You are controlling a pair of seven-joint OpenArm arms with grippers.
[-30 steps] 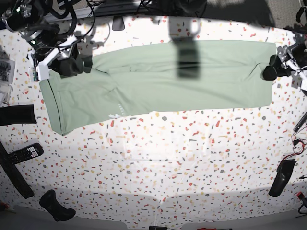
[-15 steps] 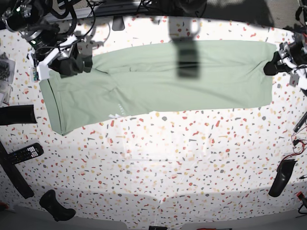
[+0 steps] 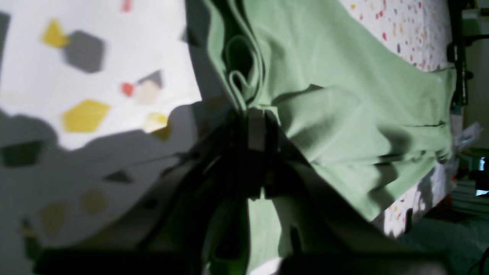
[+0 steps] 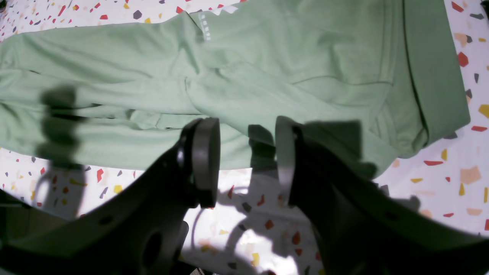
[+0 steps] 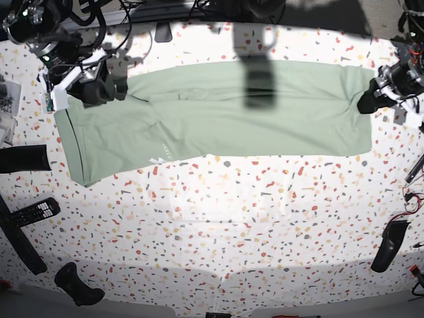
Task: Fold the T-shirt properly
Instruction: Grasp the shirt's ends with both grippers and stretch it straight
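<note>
i see my left gripper (image 3: 255, 126) pinching the t-shirt (image 5: 232, 112) hem at one end of the shirt; my right gripper (image 4: 244, 160) is open above the cloth.

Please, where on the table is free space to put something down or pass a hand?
The wide speckled table in front of the T-shirt is bare. Crowded: the remote and dark tools at one side edge, cables behind the shirt, and both shirt ends, where the left gripper and right gripper work.
</note>
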